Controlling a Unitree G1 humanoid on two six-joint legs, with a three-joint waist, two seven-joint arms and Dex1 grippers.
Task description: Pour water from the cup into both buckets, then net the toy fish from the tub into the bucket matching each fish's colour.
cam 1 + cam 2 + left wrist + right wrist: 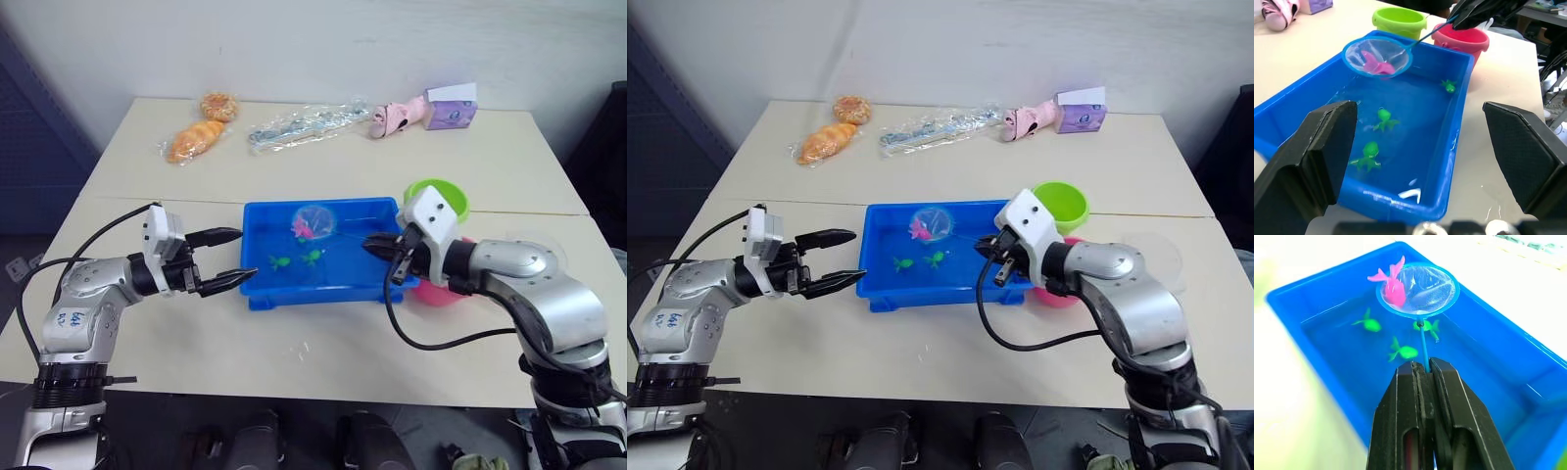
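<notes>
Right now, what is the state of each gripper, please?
Left gripper: open, holding nothing, beside the tub.
Right gripper: closed on the net handle; a pink fish lies in the net.

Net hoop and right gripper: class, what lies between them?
The net's thin handle runs from the hoop to the right gripper, above water and green fish in the tub, per the right wrist view.

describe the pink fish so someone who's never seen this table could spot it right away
Find the blue tub in the middle of the table, between the two arms. Over its far half hangs the round net with a light blue rim, its thin handle held in the right pincer. The pink fish lies across that rim, the only pink one; the three in the water are green.
</notes>
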